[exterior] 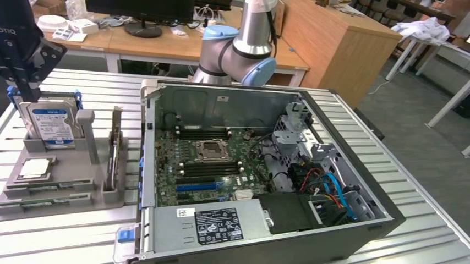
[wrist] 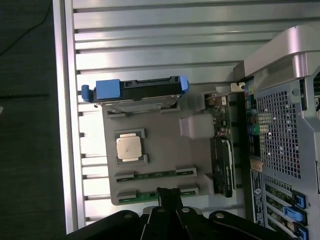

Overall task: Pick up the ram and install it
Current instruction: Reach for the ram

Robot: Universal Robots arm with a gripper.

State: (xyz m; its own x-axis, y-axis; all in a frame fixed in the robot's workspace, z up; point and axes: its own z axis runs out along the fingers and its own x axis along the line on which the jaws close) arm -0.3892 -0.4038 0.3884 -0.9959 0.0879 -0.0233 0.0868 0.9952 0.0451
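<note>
While the ram (exterior: 44,187) is not yet lifted, the gripper (exterior: 22,88) is held at the exterior view's far left, above the tray (exterior: 81,190). Its fingers are pressed together and nothing is gripped. In the wrist view the gripper (wrist: 167,195) is seen looking down on the tray.

- Drive (exterior: 48,122): stood on edge in a tray cradle, at the tray's far end. Judged to be set upright so its top edge can be pinched.
- Chip (exterior: 37,168): laid flat in a square recess, nearer the camera than the drive.
- Ram: stood on its long edge in a narrow holder at the tray's near end, with a second stick (exterior: 37,203) parallel just beside it. Both are well apart from the gripper. The end clips are judged to fix each stick in a known spot with its top edge left free for the fingers. Which stick is meant cannot be told.
- Card (exterior: 116,148): stood upright in a slot on the tray's right side, beside the case (exterior: 367,220).
- Case: laid on its side with the panel off, so the board (exterior: 176,165) faces up and can be reached from above.
- Slots (exterior: 204,132): dark rows on either side of the socket (exterior: 211,148). They appear empty, though this is not certain.
- Arm (exterior: 242,49): mounted behind the case.
</note>
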